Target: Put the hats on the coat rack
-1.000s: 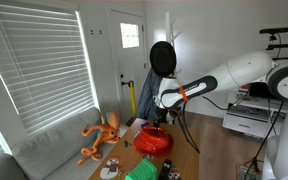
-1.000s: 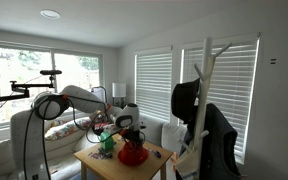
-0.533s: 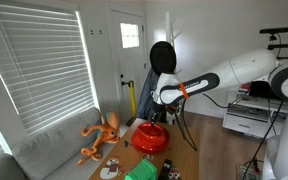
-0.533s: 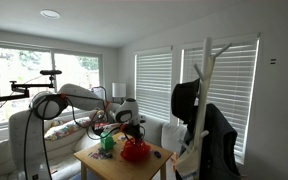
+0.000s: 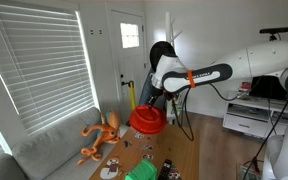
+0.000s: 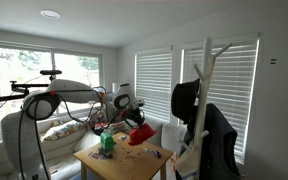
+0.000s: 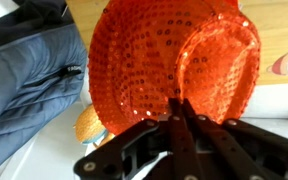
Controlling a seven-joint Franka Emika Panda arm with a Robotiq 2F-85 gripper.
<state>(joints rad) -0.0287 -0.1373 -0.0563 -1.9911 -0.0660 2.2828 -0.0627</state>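
- The red sequinned round hat (image 7: 174, 55) hangs in the air above the pale wooden tabletop (image 6: 134, 162). The robot's black gripper (image 7: 178, 104) pinches it at the brim, the jaws pressed together on the fabric.
- In both exterior views there is free air all round the hat, and nothing on the tabletop touches it.
- The tall white coat rack with branching pegs (image 6: 207, 70) stands past the tabletop's far edge by the window blinds, well apart from the red hat.
- A black round soft hat (image 6: 185, 100) hangs on that rack, leaving its upper pegs bare.
- Only the wrist view shows the sequins, which glitter in fine rows over a domed crown and a floppy brim. It also shows a blue-grey zipped jacket (image 7: 24, 85) beside the hat.
- An exterior view shows the orange long-limbed plush toy (image 5: 102, 136), sprawled on the grey sofa (image 5: 44, 150) under the slatted blinds.
- A small green thing (image 6: 106, 142) stands on the tabletop below the arm.
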